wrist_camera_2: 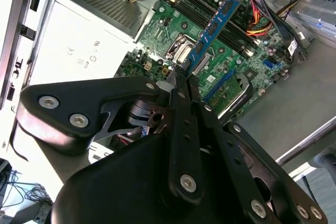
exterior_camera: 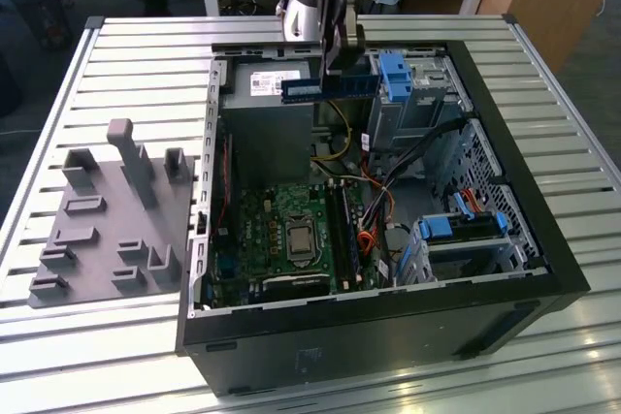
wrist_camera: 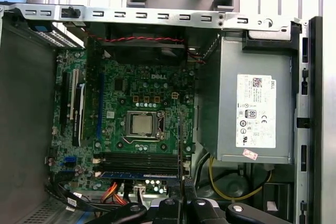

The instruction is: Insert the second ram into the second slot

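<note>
The claw (exterior_camera: 336,63) is closed on the ram (exterior_camera: 326,87), gripping it from above. That probably leaves its lower edge free to meet a slot. The ram hangs level, well above the board (wrist_camera: 147,103), and is not yet in the slots (wrist_camera: 139,157). It sits off past the end of those slots, probably so the arm can line it up before it goes in. At the board's edge, a blue stick (wrist_camera: 139,174) seems seated already in one slot. Which neighbouring slot stands empty is hard to tell. Cables (wrist_camera: 118,191) crowd that edge, and the claw's own body covers the near corner. The ram's label cannot be made out.
</note>
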Robot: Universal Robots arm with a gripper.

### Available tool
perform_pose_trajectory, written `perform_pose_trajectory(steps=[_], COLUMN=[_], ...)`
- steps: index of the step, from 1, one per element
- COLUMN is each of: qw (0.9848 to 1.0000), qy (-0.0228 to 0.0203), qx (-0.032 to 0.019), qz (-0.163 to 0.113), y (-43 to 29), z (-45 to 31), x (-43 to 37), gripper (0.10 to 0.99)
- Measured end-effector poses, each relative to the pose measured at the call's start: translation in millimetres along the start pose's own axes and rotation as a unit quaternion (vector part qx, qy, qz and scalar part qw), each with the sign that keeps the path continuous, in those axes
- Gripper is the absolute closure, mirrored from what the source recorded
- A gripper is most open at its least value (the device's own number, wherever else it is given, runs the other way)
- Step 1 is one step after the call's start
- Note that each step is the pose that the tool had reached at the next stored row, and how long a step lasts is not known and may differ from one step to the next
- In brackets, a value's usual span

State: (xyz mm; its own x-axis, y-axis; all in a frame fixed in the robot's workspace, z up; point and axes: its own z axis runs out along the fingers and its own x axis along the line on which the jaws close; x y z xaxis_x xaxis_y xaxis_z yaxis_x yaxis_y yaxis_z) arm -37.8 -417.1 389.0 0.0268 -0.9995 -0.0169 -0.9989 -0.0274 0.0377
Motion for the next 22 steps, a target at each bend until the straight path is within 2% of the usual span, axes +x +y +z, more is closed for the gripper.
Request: perform_pose_trajectory(steps=[22], qw=[1.0000], qy=[0.0010], qx=[0.0000], qz=[0.000], y=[0.3], z=[-0.1], x=[11.3], gripper=[0.949])
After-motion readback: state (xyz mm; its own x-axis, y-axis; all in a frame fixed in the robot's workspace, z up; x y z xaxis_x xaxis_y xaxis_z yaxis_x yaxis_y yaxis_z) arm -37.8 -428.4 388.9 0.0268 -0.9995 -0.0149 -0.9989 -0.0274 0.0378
